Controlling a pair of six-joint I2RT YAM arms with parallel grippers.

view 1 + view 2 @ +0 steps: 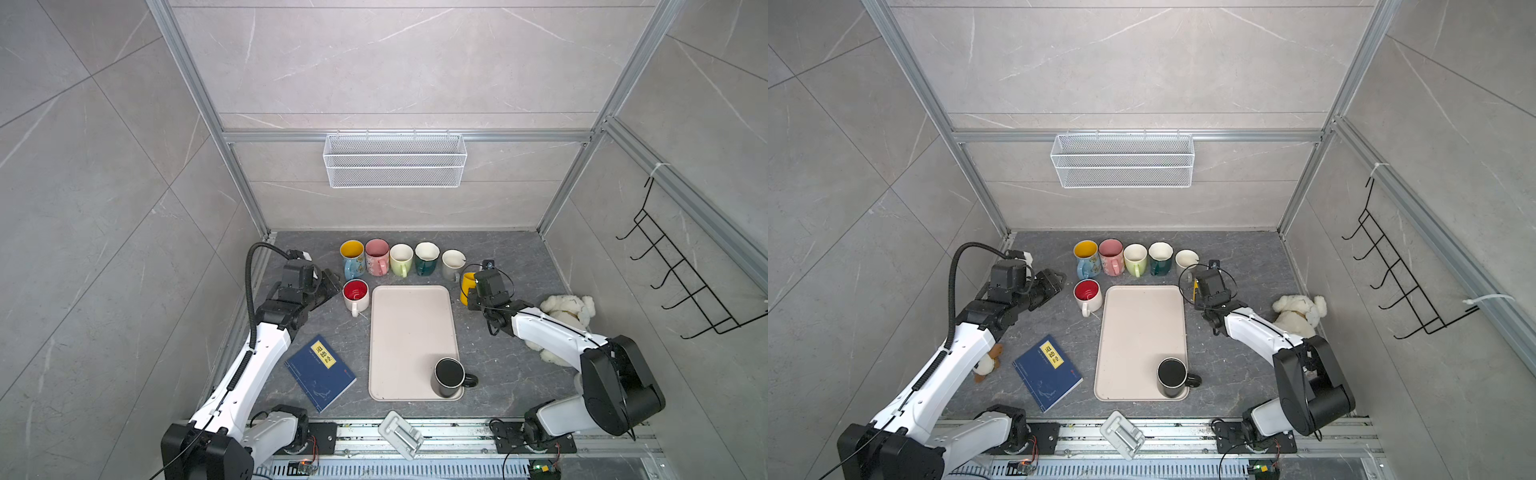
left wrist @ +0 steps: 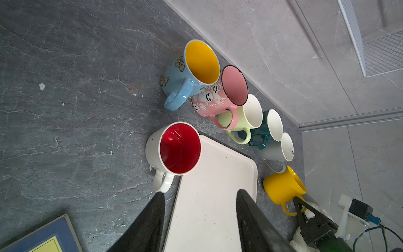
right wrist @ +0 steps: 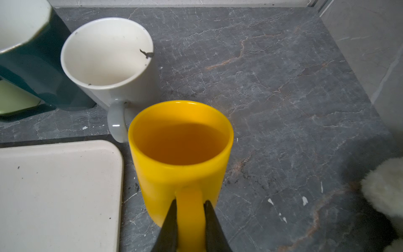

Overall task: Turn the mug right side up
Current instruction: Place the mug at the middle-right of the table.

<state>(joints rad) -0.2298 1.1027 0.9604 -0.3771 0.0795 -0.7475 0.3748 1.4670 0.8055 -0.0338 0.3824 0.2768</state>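
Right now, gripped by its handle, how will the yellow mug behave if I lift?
The yellow mug looks glazed and rigid, so probably slippery: the right gripper pinches only its thin handle, and the body may swing down. It appears empty, so likely moderate weight. The grey mug stands close; a bump could chip either.
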